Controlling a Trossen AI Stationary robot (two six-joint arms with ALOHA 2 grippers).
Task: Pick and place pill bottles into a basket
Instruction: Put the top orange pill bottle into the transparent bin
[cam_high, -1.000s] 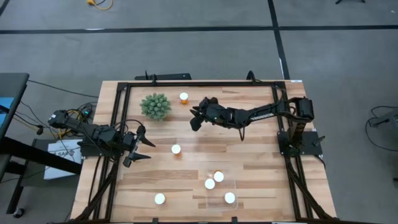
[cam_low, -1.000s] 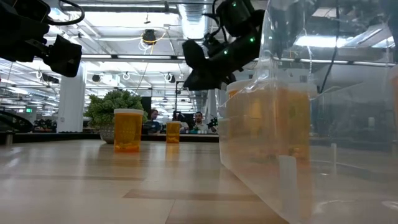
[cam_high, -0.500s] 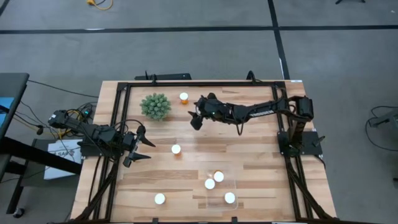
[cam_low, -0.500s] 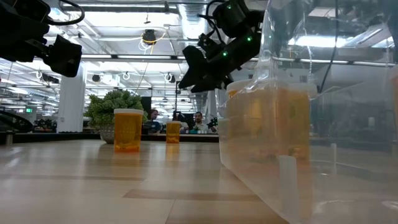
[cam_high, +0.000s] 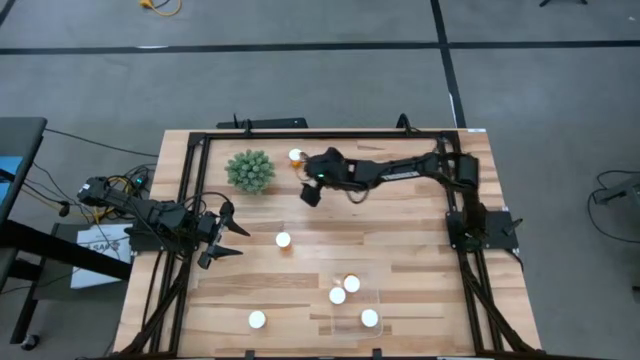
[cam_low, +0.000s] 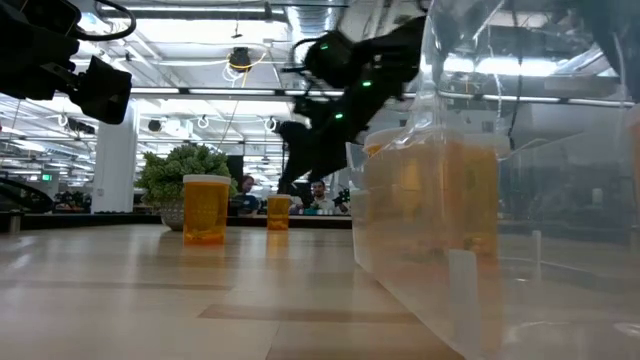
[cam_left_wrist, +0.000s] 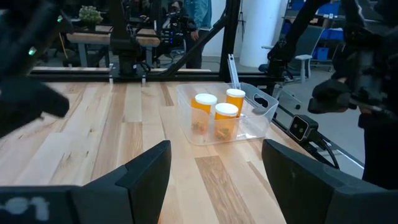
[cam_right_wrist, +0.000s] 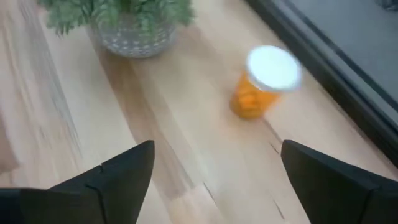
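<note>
Three orange pill bottles with white caps stand in the clear basket (cam_high: 352, 304) near the table's front; the left wrist view shows the basket (cam_left_wrist: 254, 118) too. Three more stand on the wood: one at the far edge (cam_high: 295, 156) beside the green plant (cam_high: 250, 171), one mid-table (cam_high: 283, 240), one near the front (cam_high: 257, 320). My right gripper (cam_high: 309, 190) hangs open just short of the far bottle (cam_right_wrist: 261, 84), nothing between its fingers. My left gripper (cam_high: 226, 238) waits open at the table's left side.
A black metal frame (cam_high: 330, 133) runs along the table's far and side edges, close behind the far bottle. The plant in its pot (cam_right_wrist: 130, 28) stands just left of that bottle. Bare wood lies between the mid-table bottle and the basket.
My right gripper has moved toward the table's far-left, toward the far bottle beside the plant, has come lower, and has opened its fingers. The bottles, the basket and my left arm have stayed where they were.
</note>
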